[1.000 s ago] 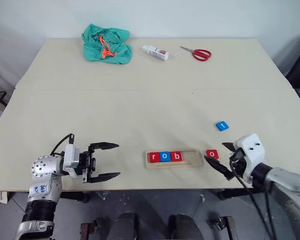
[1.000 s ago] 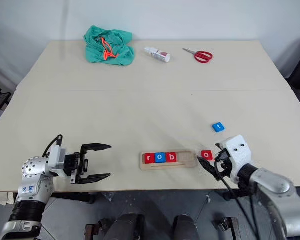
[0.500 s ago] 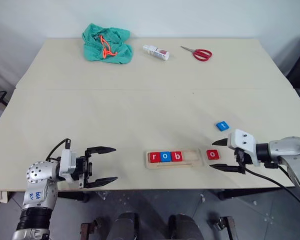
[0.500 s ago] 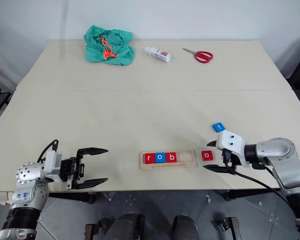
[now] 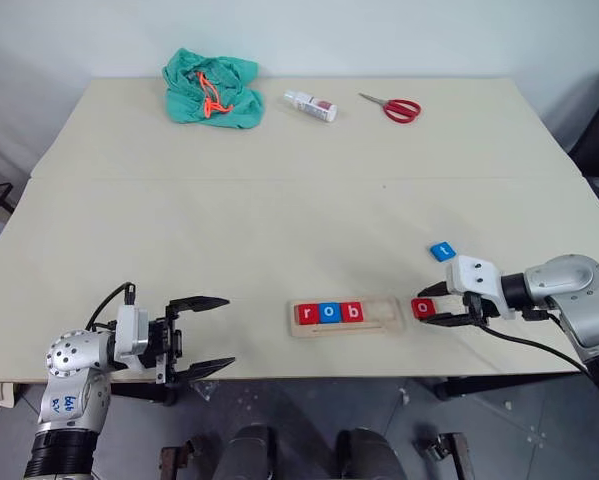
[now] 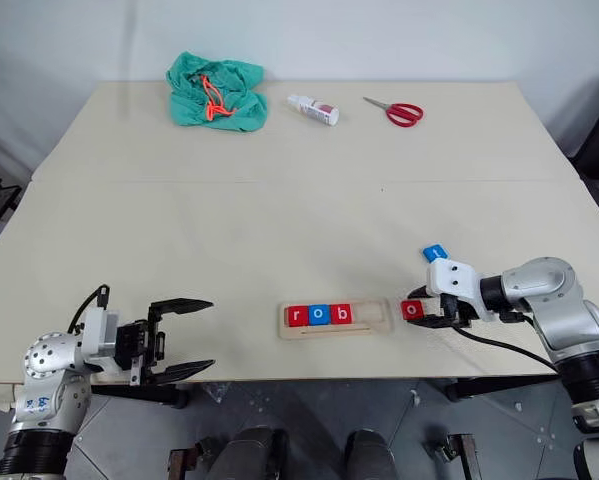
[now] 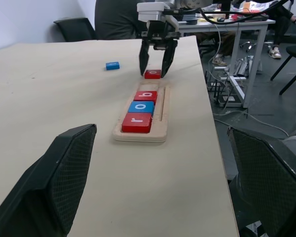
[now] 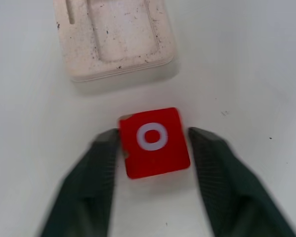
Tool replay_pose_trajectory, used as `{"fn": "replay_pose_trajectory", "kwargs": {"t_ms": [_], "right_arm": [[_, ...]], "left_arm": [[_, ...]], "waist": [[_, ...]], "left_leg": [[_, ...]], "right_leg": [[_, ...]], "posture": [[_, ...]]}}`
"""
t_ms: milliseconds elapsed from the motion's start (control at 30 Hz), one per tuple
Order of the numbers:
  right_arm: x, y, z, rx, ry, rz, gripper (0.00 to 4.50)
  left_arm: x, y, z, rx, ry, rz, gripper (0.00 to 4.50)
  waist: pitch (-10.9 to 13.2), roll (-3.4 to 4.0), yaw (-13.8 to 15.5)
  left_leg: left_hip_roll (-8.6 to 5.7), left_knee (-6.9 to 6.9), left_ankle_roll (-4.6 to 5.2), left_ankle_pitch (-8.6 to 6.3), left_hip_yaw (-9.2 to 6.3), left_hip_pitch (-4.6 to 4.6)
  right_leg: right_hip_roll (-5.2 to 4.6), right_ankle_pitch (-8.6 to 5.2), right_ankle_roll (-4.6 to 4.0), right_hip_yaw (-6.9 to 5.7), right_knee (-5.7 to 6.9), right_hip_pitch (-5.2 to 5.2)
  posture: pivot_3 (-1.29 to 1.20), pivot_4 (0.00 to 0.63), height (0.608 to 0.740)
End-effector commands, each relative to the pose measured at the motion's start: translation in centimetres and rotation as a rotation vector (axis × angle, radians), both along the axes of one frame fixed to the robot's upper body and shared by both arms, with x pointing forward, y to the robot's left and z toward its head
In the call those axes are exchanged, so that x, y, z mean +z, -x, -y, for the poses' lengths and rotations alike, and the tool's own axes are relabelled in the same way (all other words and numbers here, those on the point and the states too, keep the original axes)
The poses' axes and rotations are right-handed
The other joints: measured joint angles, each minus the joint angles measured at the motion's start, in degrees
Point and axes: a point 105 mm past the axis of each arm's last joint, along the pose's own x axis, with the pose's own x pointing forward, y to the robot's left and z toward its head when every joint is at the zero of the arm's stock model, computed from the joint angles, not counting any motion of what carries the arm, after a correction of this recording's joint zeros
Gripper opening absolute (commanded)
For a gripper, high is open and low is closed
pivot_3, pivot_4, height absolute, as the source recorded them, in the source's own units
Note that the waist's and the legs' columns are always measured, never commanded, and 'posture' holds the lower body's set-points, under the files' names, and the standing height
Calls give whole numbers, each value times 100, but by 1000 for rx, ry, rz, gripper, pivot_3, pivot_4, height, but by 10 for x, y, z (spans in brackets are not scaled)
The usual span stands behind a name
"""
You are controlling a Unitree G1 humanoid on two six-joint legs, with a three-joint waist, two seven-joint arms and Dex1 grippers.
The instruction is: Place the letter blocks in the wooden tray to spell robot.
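The wooden tray (image 5: pixel 382 316) lies near the table's front edge and holds a red r (image 5: pixel 307 313), a blue o (image 5: pixel 329 312) and a red b (image 5: pixel 352 312); its right end is bare. Just right of the tray a red o block (image 5: pixel 424 308) rests flat on the table. My right gripper (image 5: pixel 419 310) reaches in from the right, its fingers pressed against two opposite sides of this block (image 8: pixel 153 142). A blue t block (image 5: pixel 443 251) lies farther back on the right. At the front left my left gripper (image 5: pixel 201 335) is open and holds nothing, pointing toward the tray.
A green cloth (image 5: pixel 211 88), a small white bottle (image 5: pixel 310 104) and red-handled scissors (image 5: pixel 391 105) lie along the far edge. The tray sits close to the table's front edge (image 5: pixel 309 375). A seam (image 5: pixel 279 179) runs across the tabletop.
My right gripper swung round and settled over the red o block, and its fingers closed from wide open onto the block's sides. The left gripper kept its place, still open.
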Motion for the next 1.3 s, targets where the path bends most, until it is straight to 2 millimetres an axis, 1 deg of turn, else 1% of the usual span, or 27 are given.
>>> {"fn": "replay_pose_trajectory", "kwargs": {"t_ms": [33,67,133,200,300,400,600,700,900,1000,1167,1200,1300], "right_arm": [[15,-7,-3,-31,-33,46,1439],[21,-9,-7,-51,-55,56,1439],[36,-5,-25,-47,-108,41,1439],[45,1,-40,-31,-144,24,1439],[48,7,-57,-2,-160,12,1439],[42,11,-67,23,-145,-12,1439],[28,12,-78,56,-124,-34,1439],[22,11,-77,63,-104,-34,1439],[19,9,-78,86,-88,-39,1439],[16,10,-77,99,-74,-44,2483],[18,9,-82,110,-97,-25,4256],[18,9,-81,105,-96,-23,4473],[23,7,-78,74,-115,-11,4473]], "left_arm": [[9,-1,-4,7,2,38,4500],[9,-2,-4,7,2,38,4500],[9,-4,-3,3,2,39,4500],[9,-6,-2,-1,5,42,4500],[9,-9,0,-8,10,45,4500],[9,-11,2,-13,12,48,4500],[9,-12,5,-16,16,55,4500],[10,-11,4,-12,16,58,4500],[10,-10,3,-1,16,58,4500],[10,-10,3,3,18,59,4500],[10,-11,4,6,20,59,4500],[10,-11,4,6,21,60,4500],[10,-11,5,7,22,60,4500]], "waist": [[0,0,0],[0,0,-1],[2,4,1],[4,7,1],[3,6,0],[3,6,20],[3,6,-1],[4,6,-3],[4,6,-2],[4,6,-3],[3,6,-1],[3,6,-1],[3,6,0]], "left_leg": [[0,0,0,0,0,0],[0,0,0,0,0,0],[0,0,0,0,-1,-1],[0,-2,0,0,-2,-2],[0,-4,0,0,-5,-2],[-2,-4,0,0,-9,-3],[-5,-5,0,0,-9,-4],[-3,-6,0,0,-9,-4],[-4,-5,0,0,-9,-4],[-3,-6,0,0,-10,-4],[-3,-5,0,0,-10,-4],[-3,-6,0,0,-10,-4],[-3,-5,0,0,-10,-4]], "right_leg": [[0,0,0,0,0,0],[0,0,0,0,0,0],[0,0,0,0,0,-1],[0,0,0,0,0,-2],[1,0,0,-1,0,-2],[-1,0,0,-2,0,-2],[-2,0,0,-2,0,-3],[-1,0,0,-3,0,-3],[-1,0,0,-3,0,-3],[0,0,0,-3,0,-3],[0,0,0,-4,0,-3],[0,0,0,-4,0,-3],[-1,0,0,-4,0,-3]], "posture": [[0,150,740],[0,150,740],[0,150,740],[0,150,740],[0,150,740],[0,150,740],[0,150,740],[0,150,740],[0,150,740],[0,150,740],[0,150,740],[0,150,740],[0,150,740]]}}
